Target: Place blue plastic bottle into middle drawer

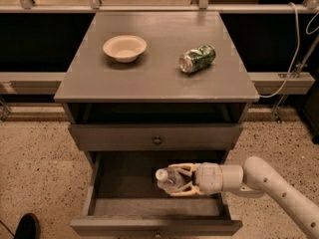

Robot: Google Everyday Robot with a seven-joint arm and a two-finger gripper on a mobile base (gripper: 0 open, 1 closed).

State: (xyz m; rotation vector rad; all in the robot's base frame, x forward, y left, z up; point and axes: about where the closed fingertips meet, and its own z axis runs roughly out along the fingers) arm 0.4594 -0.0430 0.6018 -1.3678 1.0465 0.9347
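Observation:
The blue plastic bottle [169,180] is a small clear bottle with a white cap pointing left. It lies sideways between my gripper's fingers. My gripper [175,180] reaches in from the right and is shut on the bottle, holding it inside the open middle drawer [119,203]. It sits low over the right half of the drawer floor. I cannot tell whether the bottle touches the floor. The drawer is pulled out toward me below the closed drawer front with a knob [157,140].
On the cabinet top [149,73] a cream bowl [124,48] sits at the left and a crushed green can [197,59] lies at the right. A dark open slot lies under the top. A shoe [27,227] is at the lower left on the speckled floor.

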